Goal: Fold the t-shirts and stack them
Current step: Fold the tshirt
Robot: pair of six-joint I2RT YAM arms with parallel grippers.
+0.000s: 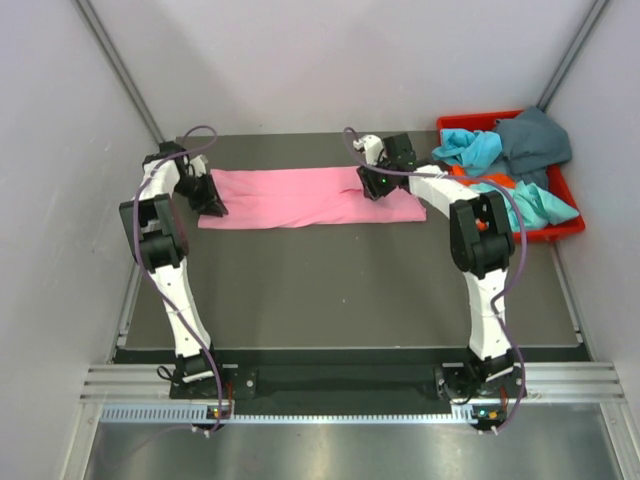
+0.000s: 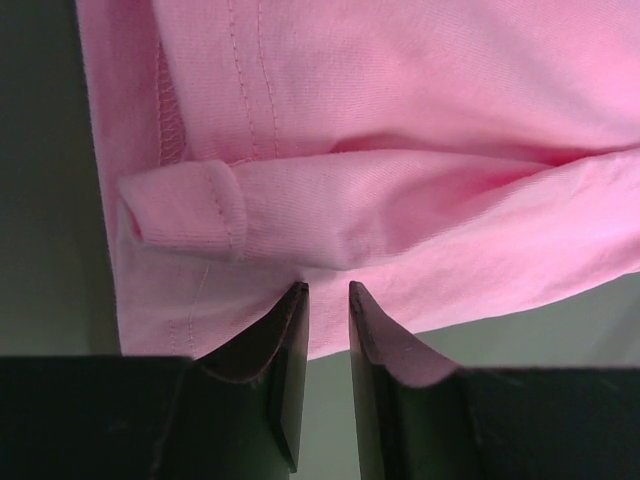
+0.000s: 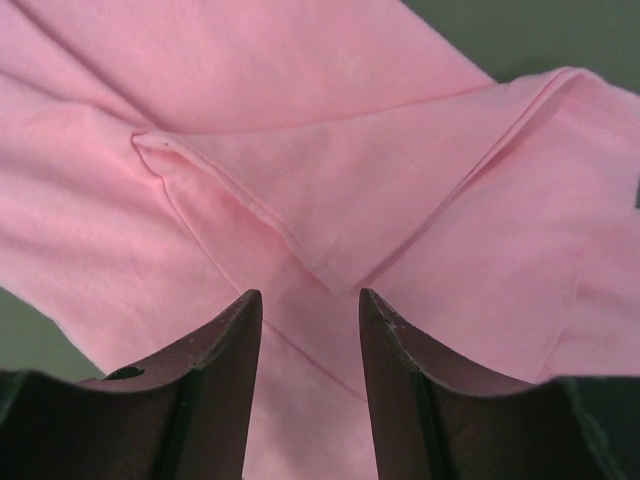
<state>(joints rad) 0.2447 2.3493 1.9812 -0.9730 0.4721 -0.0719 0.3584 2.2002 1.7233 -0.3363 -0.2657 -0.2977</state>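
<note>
The bright pink cloth t-shirt [image 1: 300, 197], folded into a long band, lies across the far part of the dark grey tabletop [image 1: 340, 290] between pale walls [image 1: 300, 60], with the left gripper [image 2: 328, 290] narrowly parted at its left end, the right gripper [image 3: 310, 295] spread empty over its right end, and a red plastic bin [image 1: 560, 232] of crumpled shirts [image 1: 470, 148] just beyond.

Far half of the table [image 1: 340, 290]: spread t-shirt [image 1: 290, 195] lying crosswise. left gripper [image 1: 215, 208] at its left end, right gripper [image 1: 372, 185] over its right end (both low on the cloth). bin [image 1: 565, 230] far right, just beside the shirt, other t-shirts [image 1: 500, 150] heaped in it.
</note>
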